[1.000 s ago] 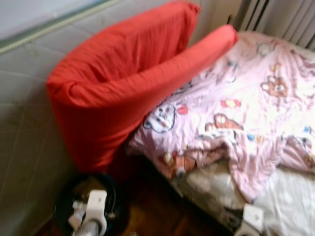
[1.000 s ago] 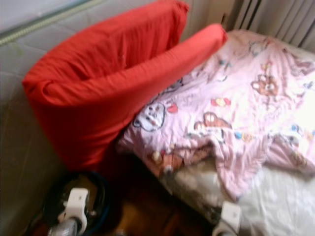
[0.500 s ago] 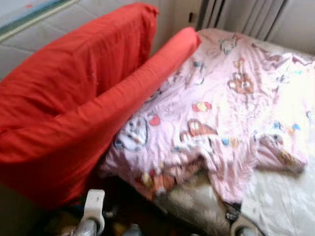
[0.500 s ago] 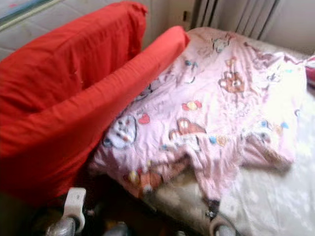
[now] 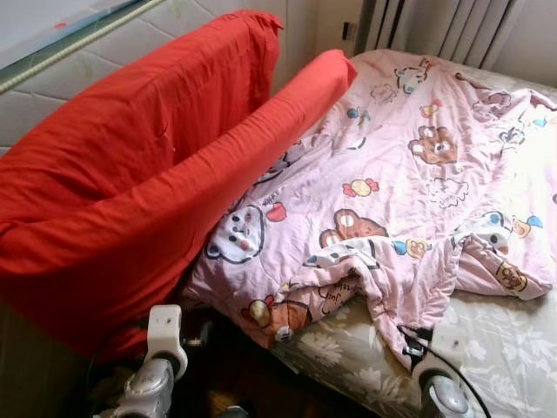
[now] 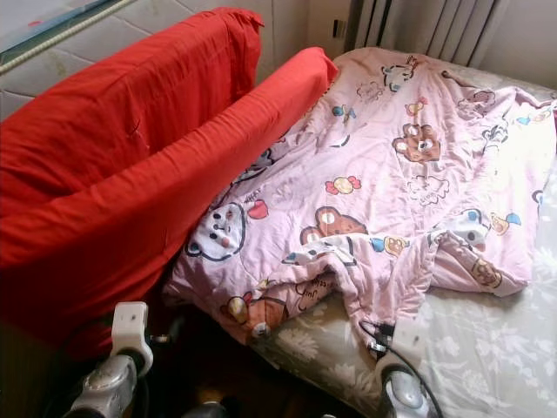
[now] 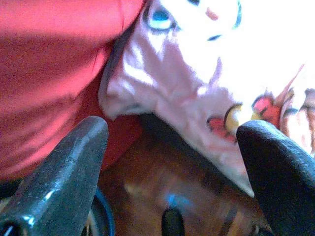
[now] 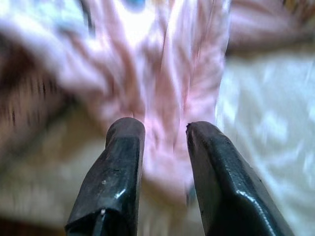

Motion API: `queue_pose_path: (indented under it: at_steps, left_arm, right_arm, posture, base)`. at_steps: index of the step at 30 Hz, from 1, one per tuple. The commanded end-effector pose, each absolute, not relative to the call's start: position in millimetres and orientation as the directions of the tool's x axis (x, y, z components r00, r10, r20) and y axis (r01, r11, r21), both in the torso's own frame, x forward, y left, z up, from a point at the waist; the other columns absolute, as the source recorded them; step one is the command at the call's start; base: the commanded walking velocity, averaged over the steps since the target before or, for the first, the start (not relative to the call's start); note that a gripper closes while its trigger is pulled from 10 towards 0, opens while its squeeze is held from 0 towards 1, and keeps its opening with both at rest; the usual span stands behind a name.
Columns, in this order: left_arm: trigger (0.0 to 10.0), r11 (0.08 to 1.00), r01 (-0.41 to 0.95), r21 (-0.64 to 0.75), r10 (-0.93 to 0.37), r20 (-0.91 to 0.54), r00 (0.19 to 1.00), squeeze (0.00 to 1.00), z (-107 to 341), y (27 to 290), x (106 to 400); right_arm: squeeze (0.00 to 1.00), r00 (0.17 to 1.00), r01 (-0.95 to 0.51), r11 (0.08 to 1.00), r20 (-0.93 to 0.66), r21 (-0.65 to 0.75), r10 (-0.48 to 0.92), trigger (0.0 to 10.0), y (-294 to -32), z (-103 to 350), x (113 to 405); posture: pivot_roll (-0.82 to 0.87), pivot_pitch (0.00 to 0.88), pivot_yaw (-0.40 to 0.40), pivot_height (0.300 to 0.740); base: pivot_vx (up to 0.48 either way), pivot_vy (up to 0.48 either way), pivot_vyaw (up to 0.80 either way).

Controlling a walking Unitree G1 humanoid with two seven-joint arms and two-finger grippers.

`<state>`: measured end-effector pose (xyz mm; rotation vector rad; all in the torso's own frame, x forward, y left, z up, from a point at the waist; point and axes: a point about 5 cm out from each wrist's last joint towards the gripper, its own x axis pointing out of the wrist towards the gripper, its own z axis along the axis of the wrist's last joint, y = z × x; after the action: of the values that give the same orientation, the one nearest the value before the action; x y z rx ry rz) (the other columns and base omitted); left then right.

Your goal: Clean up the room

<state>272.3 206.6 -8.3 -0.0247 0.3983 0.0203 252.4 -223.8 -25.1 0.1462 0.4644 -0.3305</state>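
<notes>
A crumpled pink blanket [image 5: 409,183] with cartoon bears lies across the bed, its near corner hanging over the mattress edge. A large folded red cushion leans along the bed's left side, its narrower part [image 5: 296,104] resting on the blanket's edge. My left gripper [image 7: 172,132] is open and low beside the bed. It points at the blanket's hanging corner and the red cushion, with wooden floor [image 7: 162,182] below. My right gripper [image 8: 165,128] is open with a narrow gap, close in front of a hanging pink fold, holding nothing. Both wrists [image 5: 164,353] [image 5: 439,392] sit at the bottom of the eye views.
A floral grey sheet [image 5: 513,348] covers the mattress at the right. A padded pale wall panel [image 5: 78,52] stands behind the cushion, and curtains [image 5: 444,26] hang at the far end of the bed. A dark round object with a blue rim [image 7: 101,221] sits on the floor under the left arm.
The camera has swung right and steadied, so the bed now sits more central and sharp. The right wrist has risen further into view. Blanket and cushion lie as before.
</notes>
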Motion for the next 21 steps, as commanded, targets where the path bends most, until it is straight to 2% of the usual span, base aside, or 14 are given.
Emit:
queue_pose_path:
  at_steps: [1,7,21]
  left_arm:
    - [10.0,0.998,-0.040,-0.040,0.022,-0.383,0.924,0.00,-9.6,208.4,269.6]
    - [10.0,0.999,-0.028,-0.044,0.015,-0.283,0.959,0.00,2.9,207.0,276.3]
    - [10.0,0.998,-0.021,-0.062,0.007,-0.223,0.975,0.00,12.5,205.6,282.8]
  right_arm:
    - [0.00,0.849,0.356,0.932,-0.438,0.063,-0.295,10.0,-228.4,-22.7,252.0]
    - [0.00,0.899,0.350,0.935,-0.298,0.051,-0.320,10.0,-237.6,0.0,267.4]
    - [0.00,0.918,0.316,0.947,-0.273,0.065,-0.287,10.0,-226.3,-0.6,267.7]
  posture:
    - [0.13,0.183,0.015,0.740]
    - [0.12,0.182,0.006,0.740]
    - [0.13,0.167,0.000,0.680]
  base:
    - [0.000,0.000,0.00]
    - [0.000,0.000,0.00]
    - [0.000,0.000,0.00]
